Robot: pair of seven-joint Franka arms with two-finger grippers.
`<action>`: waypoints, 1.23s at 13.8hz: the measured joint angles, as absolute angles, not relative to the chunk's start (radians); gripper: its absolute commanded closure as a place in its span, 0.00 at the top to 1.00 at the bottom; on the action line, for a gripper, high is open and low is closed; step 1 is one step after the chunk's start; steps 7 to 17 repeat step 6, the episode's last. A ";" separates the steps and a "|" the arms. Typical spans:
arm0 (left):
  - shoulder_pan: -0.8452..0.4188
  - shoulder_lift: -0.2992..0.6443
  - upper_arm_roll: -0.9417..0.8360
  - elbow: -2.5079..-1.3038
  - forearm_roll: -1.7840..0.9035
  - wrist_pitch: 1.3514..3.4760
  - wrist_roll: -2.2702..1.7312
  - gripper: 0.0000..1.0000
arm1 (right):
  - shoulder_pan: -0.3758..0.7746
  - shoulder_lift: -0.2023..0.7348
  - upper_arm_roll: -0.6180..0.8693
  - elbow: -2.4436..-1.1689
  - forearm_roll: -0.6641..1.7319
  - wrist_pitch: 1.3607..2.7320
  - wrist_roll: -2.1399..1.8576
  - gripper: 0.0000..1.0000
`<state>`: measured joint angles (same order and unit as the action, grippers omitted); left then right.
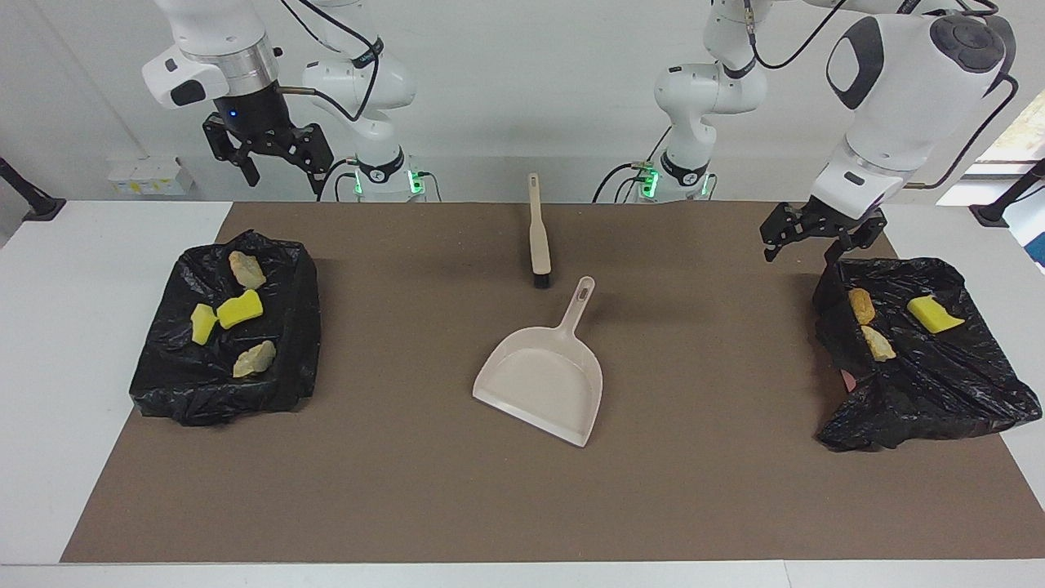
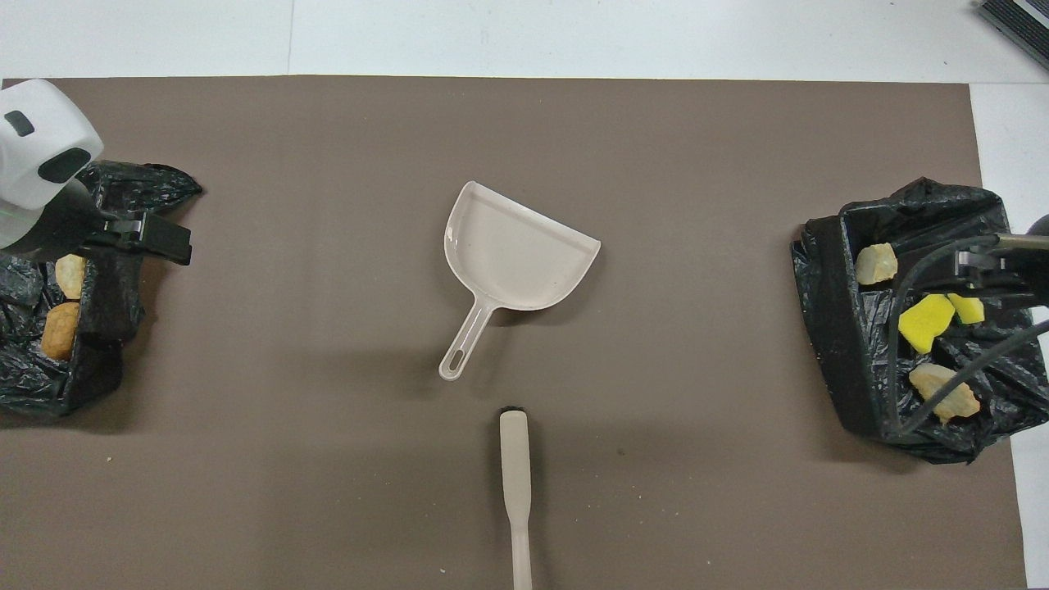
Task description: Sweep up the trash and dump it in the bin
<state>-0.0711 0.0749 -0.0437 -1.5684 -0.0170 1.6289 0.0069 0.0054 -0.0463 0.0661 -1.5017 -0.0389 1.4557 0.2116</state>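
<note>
One camera high across the counter facing both robots, another above their end looking steeply down, both far off, sharing the mat, dustpan, brush

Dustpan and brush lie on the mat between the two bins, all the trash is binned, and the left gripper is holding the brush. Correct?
Not quite. The left gripper holds nothing: in the facing view it hangs open over the mat beside one bin, while the brush lies untouched near the dustpan. The rest stands.
</note>
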 measured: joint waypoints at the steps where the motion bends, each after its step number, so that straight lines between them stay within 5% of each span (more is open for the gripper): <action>1: -0.071 0.075 -0.044 -1.568 -0.017 1.626 0.006 1.00 | 0.005 -0.046 0.066 -1.502 -0.039 1.456 0.212 1.00; 17: -0.071 0.075 -0.044 -1.568 -0.018 1.610 0.005 1.00 | 0.005 -0.046 0.066 -1.502 -0.039 1.456 0.212 1.00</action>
